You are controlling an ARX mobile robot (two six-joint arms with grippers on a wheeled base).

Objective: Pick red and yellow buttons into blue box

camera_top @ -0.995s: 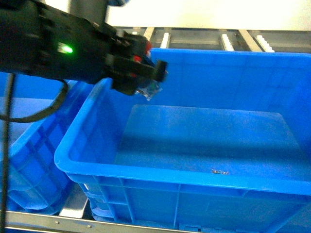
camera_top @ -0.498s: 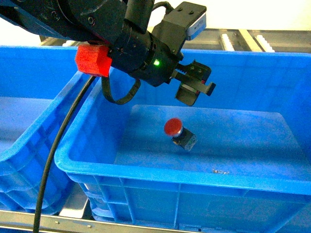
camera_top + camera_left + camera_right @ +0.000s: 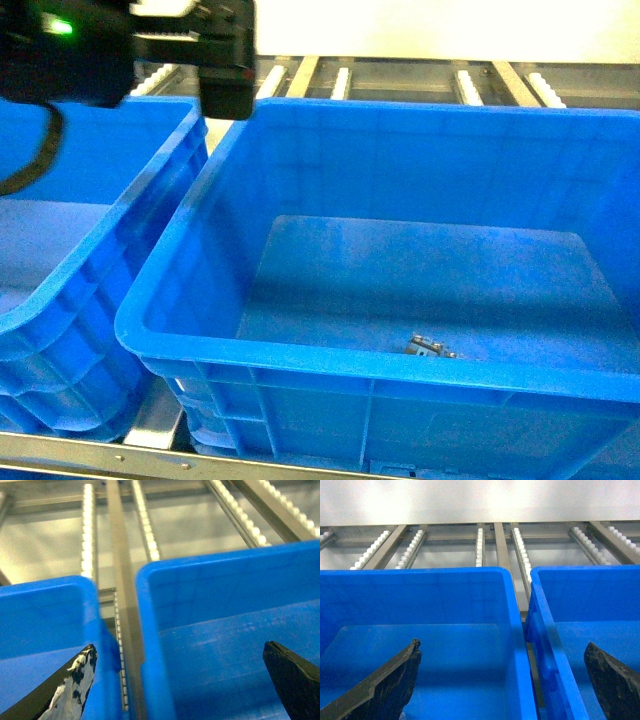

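The blue box (image 3: 330,360) fills the middle of the head view. Just behind its front rim a small black-and-clear block of the red button (image 3: 425,347) peeks out; its red cap is hidden. The yellow button is out of view. My left gripper (image 3: 225,70) is a dark blur above the box's far-left corner. In the left wrist view the left gripper (image 3: 182,680) is open with nothing in it, over the gap between the blue box (image 3: 225,580) and a neighbouring crate. My right gripper (image 3: 502,680) is open and holds nothing.
A second blue crate (image 3: 60,270) stands close on the left, with a metal rail (image 3: 122,605) in the gap between. Roller tracks (image 3: 470,80) run behind the crates. The right wrist view shows two blue crates (image 3: 420,595) side by side with a narrow gap.
My left gripper held the red button over the box, let it go, and swung back left to the far-left corner. The button dropped and now lies by the front wall.
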